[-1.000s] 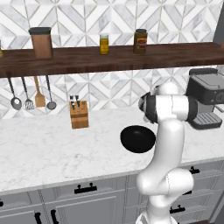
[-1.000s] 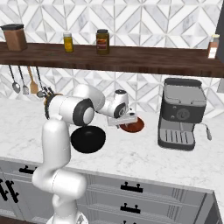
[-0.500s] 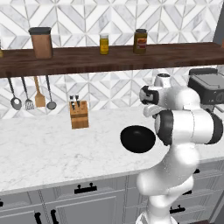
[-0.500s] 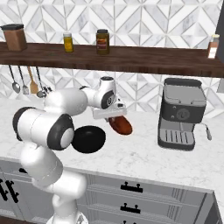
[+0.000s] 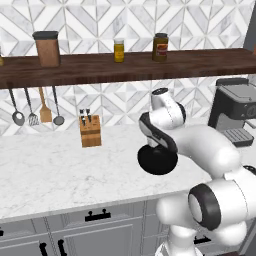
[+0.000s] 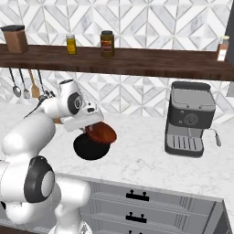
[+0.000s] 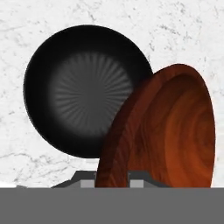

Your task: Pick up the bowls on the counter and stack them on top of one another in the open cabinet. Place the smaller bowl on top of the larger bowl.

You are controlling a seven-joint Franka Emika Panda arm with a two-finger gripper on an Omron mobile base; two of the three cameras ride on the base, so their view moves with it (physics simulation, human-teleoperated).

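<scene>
The wide glossy black bowl [image 5: 157, 161] [image 6: 89, 149] [image 7: 83, 87] rests on the white marble counter [image 5: 60, 170] near its front edge. My gripper [image 6: 93, 122] [image 7: 113, 178] is shut on the rim of the smaller red-brown bowl [image 6: 103, 133] [image 7: 168, 131]. That bowl hangs tilted on edge, just above the black bowl's right side. In the hand view it covers part of the black bowl's rim. In the left base view my own forearm hides the gripper and the red-brown bowl.
A wooden knife block [image 5: 90, 131] stands at the back of the counter, left of the bowls. A coffee machine [image 6: 189, 119] stands to the right. The dark wooden shelf [image 5: 125, 67] above carries jars, and utensils [image 5: 37, 107] hang beneath it.
My arm has swung round and its elbow now sits toward the front. The gripper has carried the red-brown bowl leftward, from beside the black bowl to over its edge. The black bowl has stayed put.
</scene>
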